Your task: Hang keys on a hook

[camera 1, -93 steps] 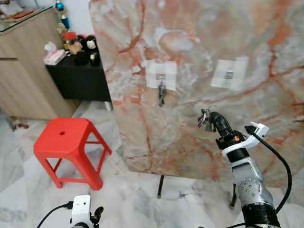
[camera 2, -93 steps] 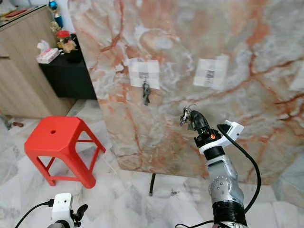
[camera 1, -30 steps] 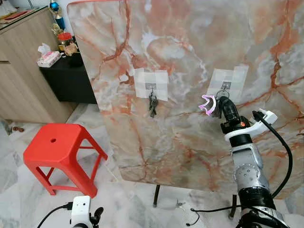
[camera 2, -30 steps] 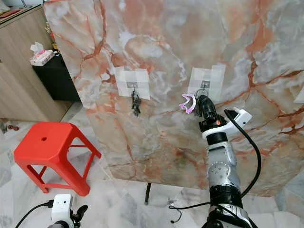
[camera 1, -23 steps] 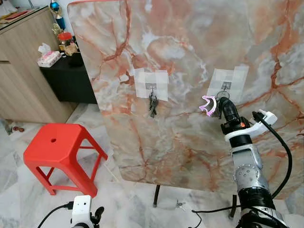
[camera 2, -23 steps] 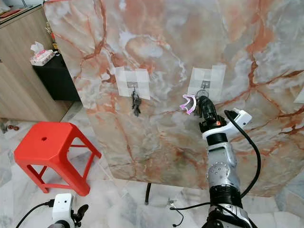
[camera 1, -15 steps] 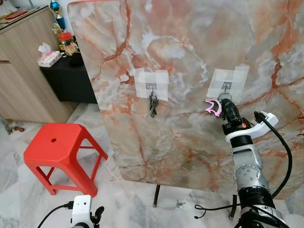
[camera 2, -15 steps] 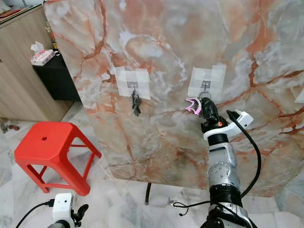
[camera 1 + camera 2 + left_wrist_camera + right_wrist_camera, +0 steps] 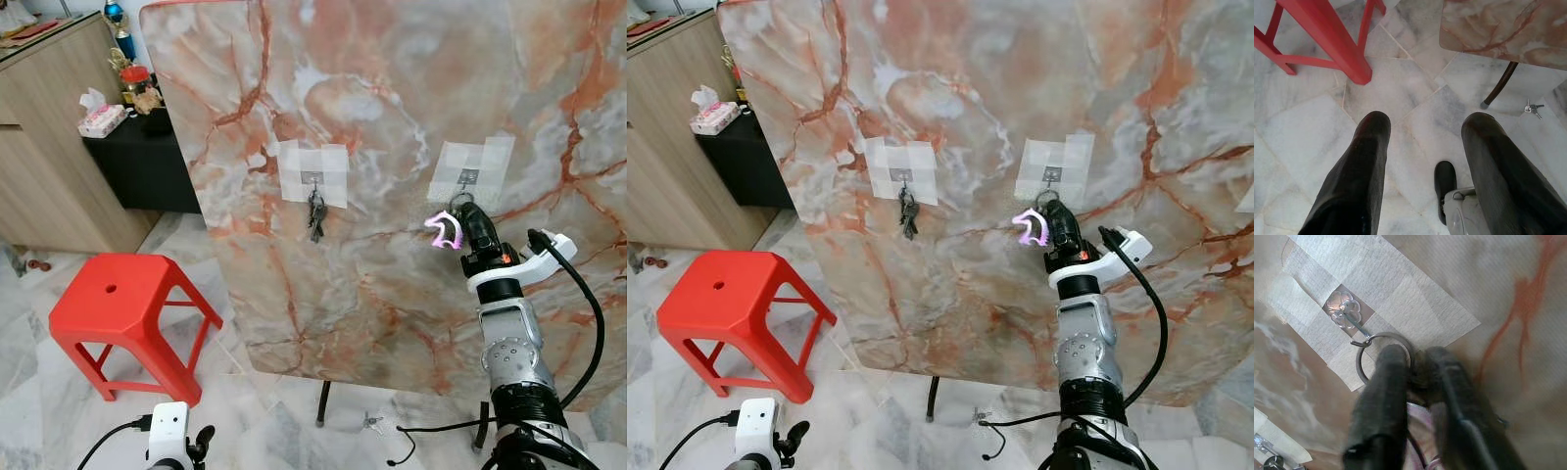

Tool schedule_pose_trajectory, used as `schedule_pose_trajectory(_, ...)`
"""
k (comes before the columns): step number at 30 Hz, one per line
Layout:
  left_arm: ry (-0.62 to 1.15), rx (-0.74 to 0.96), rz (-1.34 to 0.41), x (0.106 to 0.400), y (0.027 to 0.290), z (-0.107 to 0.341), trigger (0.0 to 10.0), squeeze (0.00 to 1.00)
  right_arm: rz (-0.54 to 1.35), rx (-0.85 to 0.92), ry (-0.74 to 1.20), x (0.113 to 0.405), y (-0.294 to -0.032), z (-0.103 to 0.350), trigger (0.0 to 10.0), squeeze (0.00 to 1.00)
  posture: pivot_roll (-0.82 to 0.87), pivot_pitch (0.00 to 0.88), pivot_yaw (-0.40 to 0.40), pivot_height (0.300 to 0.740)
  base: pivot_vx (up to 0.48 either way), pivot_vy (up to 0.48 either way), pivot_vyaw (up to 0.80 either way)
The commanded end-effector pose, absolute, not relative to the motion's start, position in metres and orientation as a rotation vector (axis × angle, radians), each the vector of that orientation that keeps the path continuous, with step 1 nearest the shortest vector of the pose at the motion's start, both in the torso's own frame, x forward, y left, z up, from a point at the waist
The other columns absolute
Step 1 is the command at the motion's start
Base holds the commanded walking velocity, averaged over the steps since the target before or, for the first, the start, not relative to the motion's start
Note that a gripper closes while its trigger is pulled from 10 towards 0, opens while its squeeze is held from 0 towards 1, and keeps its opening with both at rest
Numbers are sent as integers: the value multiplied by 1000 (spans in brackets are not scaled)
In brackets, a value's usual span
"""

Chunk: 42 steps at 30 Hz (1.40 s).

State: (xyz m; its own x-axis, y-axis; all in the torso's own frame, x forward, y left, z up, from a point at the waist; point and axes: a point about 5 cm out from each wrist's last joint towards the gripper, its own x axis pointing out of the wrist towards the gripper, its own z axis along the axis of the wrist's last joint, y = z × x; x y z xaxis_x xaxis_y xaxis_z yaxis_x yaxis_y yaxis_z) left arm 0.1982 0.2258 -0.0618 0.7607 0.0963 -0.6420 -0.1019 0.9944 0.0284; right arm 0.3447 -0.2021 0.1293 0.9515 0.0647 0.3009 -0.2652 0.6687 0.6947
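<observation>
A tall marble slab (image 9: 392,147), glossy with orange and grey veining, is standing upright on thin dark legs over a pale marble floor (image 9: 59,411). Two patches of translucent tape are fixed to its face, each holding a small metal hook. From the left hook (image 9: 313,181) a dark bunch of keys (image 9: 314,213) is hanging.

The right tool (image 9: 458,223) is reaching up to the right hook (image 9: 1347,313), whose clear base is flower-shaped. Its two black fingers (image 9: 1386,396) are pinching a set of keys by the round steel ring (image 9: 1382,357), and the ring is looped on the tip of the hook's wire. A curved pink tag (image 9: 444,231) is dangling from the set, just left of the tool.

The left tool (image 9: 1422,171) is hanging low over the floor with its fingers spread apart, gripping nothing. Another small set of keys (image 9: 1533,107) is lying on the floor near a slab leg.

To the left a red plastic stool (image 9: 118,313) is standing, and beyond it a wooden cabinet (image 9: 49,147) and a low black shelf (image 9: 147,157) carrying a tissue packet and ornaments. No writing is legible anywhere.
</observation>
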Motion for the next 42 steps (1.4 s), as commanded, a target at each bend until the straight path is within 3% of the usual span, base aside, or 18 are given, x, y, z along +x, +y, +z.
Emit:
schedule_pose_trajectory(1, 717, 4, 111, 194, 229, -64, 10000, 0, 201, 815, -262, 344, -199, 129, 10000, 1000, 64, 54, 60, 740, 0, 0, 0)
schedule_pose_trajectory(10, 724, 3, 110, 192, 228, -65, 10000, 0, 202, 800, -235, 326, -199, 115, 10000, 1000, 62, 52, 51, 740, 0, 0, 0)
schedule_pose_trajectory(11, 722, -1, 112, 192, 228, -65, 10000, 0, 197, 777, -200, 310, -199, 104, 10000, 843, 60, 52, 48, 740, 0, 0, 0)
schedule_pose_trajectory(12, 721, -2, 112, 192, 228, -65, 10000, 0, 198, 769, -190, 305, -199, 100, 10000, 843, 60, 52, 48, 740, 0, 0, 0)
schedule_pose_trajectory(13, 720, -1, 112, 192, 228, -65, 10000, 0, 181, 749, -178, 298, -200, 96, 10000, 141, 60, 54, 47, 740, 0, 0, 0)
schedule_pose_trajectory(14, 721, 0, 111, 192, 227, -65, 10000, 0, 167, 735, -172, 294, -201, 94, 10000, 141, 60, 54, 47, 740, 0, 0, 0)
schedule_pose_trajectory(15, 720, -1, 110, 192, 227, -65, 10000, 0, 30, 693, -152, 282, -213, 84, 10000, 0, 61, 51, 40, 740, 0, 0, 0)
schedule_pose_trajectory(16, 720, -1, 110, 192, 227, -65, 10000, 0, 30, 693, -152, 282, -213, 84, 10000, 0, 61, 51, 40, 740, 0, 0, 0)
schedule_pose_trajectory(18, 719, -4, 112, 192, 227, -65, 10000, 0, -170, 553, -53, 263, -227, 63, 10000, 0, 58, 52, 41, 740, 0, 0, 0)
schedule_pose_trajectory(21, 728, -2, 111, 191, 227, -66, 10000, 0, -261, 553, 68, 251, -236, 31, 10000, 0, 53, 52, 42, 740, 0, 0, 0)
schedule_pose_trajectory(27, 746, -5, 114, 190, 227, -67, 10000, 0, -206, 419, 338, 234, -225, -15, 10000, 0, 52, 48, 44, 740, 0, 0, 0)
schedule_pose_trajectory(28, 762, -1, 120, 188, 227, -69, 10000, 0, -208, 350, 466, 228, -219, -32, 10000, 0, 53, 49, 44, 740, 0, 0, 0)
schedule_pose_trajectory(34, 784, -6, 130, 186, 228, -70, 10000, 0, -225, 282, 681, 210, -211, -58, 10000, 0, 56, 45, 41, 740, 0, 0, 0)
schedule_pose_trajectory(36, 834, -5, 117, 182, 224, -75, 10000, 0, -209, 247, 850, 186, -204, -78, 10000, 0, 75, 38, 35, 740, 0, 0, 0)
schedule_pose_trajectory(42, 854, -2, 115, 181, 222, -76, 10000, 0, -142, 104, 976, 165, -198, -90, 10000, 0, 66, 35, 44, 740, 0, 0, 0)
